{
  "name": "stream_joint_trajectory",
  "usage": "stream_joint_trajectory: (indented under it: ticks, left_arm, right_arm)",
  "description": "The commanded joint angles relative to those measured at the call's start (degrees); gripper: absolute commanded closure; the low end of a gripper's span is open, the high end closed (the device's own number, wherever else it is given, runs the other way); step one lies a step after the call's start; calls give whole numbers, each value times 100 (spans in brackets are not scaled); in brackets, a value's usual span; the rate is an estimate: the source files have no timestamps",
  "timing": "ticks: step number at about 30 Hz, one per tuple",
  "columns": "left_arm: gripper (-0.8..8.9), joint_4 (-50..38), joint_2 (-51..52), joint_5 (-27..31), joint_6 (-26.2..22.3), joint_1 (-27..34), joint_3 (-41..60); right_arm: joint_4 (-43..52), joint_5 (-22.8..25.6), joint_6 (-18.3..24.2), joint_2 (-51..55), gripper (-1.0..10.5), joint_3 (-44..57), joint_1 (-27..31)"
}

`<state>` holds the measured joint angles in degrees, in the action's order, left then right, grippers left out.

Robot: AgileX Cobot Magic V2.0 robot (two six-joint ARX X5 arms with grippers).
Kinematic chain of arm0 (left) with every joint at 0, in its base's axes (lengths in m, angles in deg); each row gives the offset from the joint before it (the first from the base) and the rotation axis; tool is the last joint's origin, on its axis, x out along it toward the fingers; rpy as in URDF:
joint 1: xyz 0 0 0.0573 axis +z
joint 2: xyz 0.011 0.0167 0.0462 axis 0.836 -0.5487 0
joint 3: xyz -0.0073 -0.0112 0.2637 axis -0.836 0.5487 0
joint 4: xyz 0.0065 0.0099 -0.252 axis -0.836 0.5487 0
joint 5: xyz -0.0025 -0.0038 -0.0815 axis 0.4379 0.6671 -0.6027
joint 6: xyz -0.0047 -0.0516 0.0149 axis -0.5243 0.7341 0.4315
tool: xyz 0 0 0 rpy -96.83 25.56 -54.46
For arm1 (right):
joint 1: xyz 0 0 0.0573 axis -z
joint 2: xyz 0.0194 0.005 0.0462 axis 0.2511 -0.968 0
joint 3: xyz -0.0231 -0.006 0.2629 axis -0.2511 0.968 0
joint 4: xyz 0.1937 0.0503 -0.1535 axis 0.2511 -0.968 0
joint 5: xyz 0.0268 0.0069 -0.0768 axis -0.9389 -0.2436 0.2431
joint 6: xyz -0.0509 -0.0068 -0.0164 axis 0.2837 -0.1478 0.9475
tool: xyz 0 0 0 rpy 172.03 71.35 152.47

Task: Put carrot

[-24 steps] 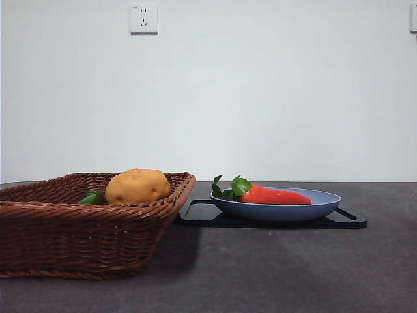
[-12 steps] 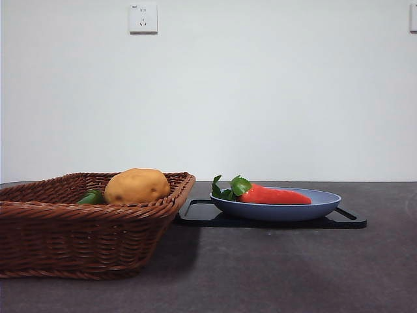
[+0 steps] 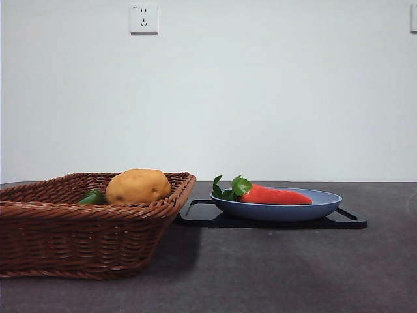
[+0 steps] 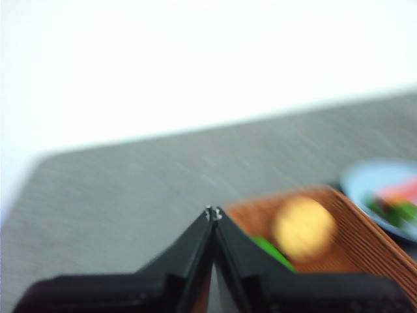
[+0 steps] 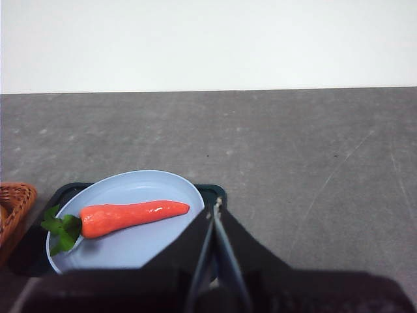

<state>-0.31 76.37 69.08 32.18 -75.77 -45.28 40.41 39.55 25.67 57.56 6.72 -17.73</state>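
The red-orange carrot with green leaves lies on a blue plate, leaves toward the basket. In the right wrist view the carrot rests across the plate, and my right gripper hovers shut and empty beside the plate's edge. My left gripper is shut with nothing in it, held up short of the wicker basket. Neither arm shows in the front view.
The brown wicker basket stands at the left, holding a tan-yellow potato-like lump and something green. The plate sits on a black tray. A white wall with a socket closes the far side.
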Motion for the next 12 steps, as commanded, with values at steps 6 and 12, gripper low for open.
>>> stream_joint_trajectory:
  ticks: [6,12]
  left_arm:
    - [804,-984,914,-144,-133,1412,1587]
    - [804,-1117,1064,-669,-138,1843,2430]
  right_arm:
    - [42,24,-76,-11,943,-70,-39]
    - [42,22,-76,-11,943,-70,-39]
